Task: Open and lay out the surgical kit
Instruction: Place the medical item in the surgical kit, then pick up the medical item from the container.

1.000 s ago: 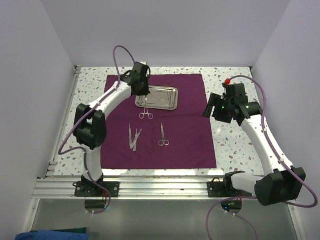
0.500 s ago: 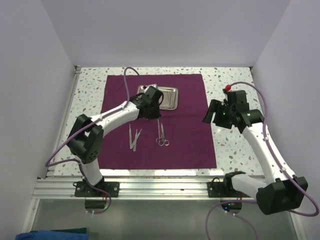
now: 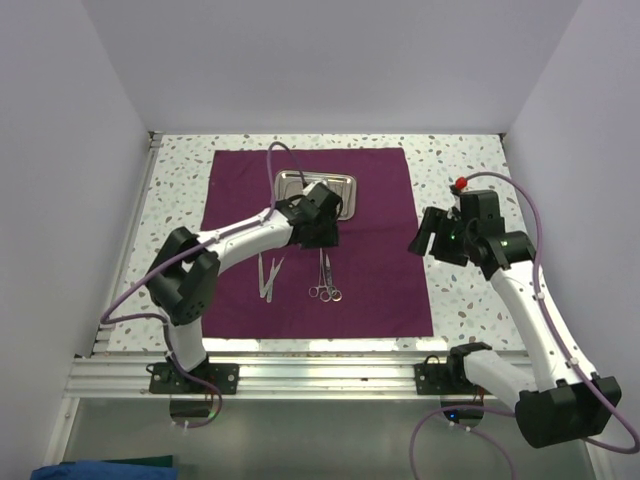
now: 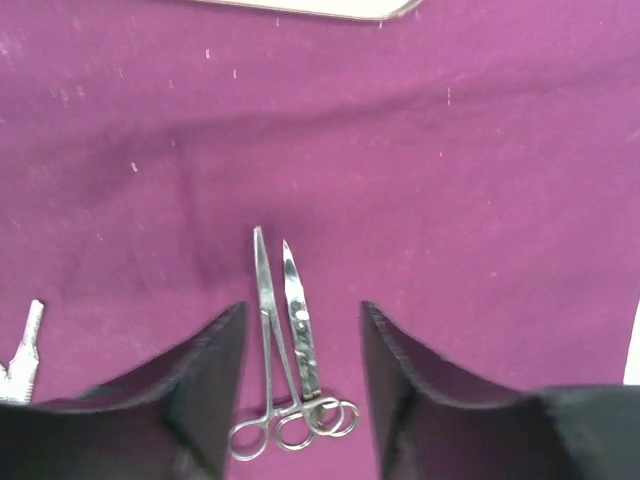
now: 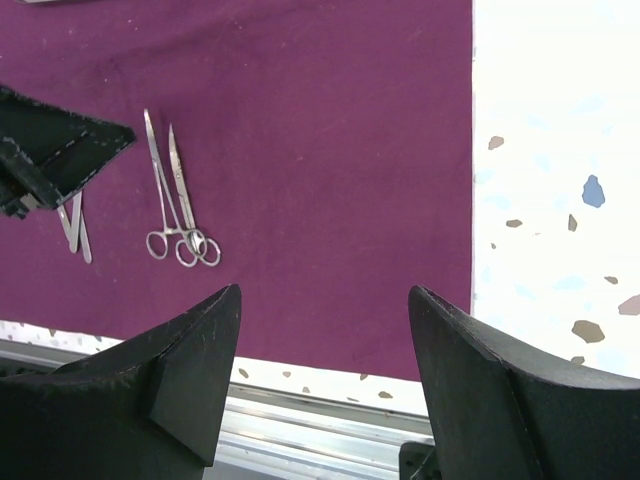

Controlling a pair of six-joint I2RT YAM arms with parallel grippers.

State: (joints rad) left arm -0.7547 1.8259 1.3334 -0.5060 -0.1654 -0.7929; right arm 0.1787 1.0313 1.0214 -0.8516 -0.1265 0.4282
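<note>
Forceps (image 4: 265, 320) and scissors (image 4: 298, 330), thin steel, touch on maroon cloth (image 4: 450, 200) inside open left end effector (image 4: 302, 310); overhead shows rectangular tray (image 3: 288, 183), 12 o'clock; right end effector (image 5: 325, 291) open.

The dark maroon cloth wrap (image 4: 480, 200) is seen as matt woven fabric, flecked with pale lint. The small rectangular steel tray (image 3: 349, 195) is shown polished and mirror-bright. The two thin silver ring-handled instruments (image 4: 297, 330) are rendered in glossy bare metal. The white speckled tabletop (image 3: 465, 300) is seen as smooth and stone-like. The black fingers (image 4: 195, 385) of the left gripper (image 4: 302, 310) are finished matt and finely grained.
</note>
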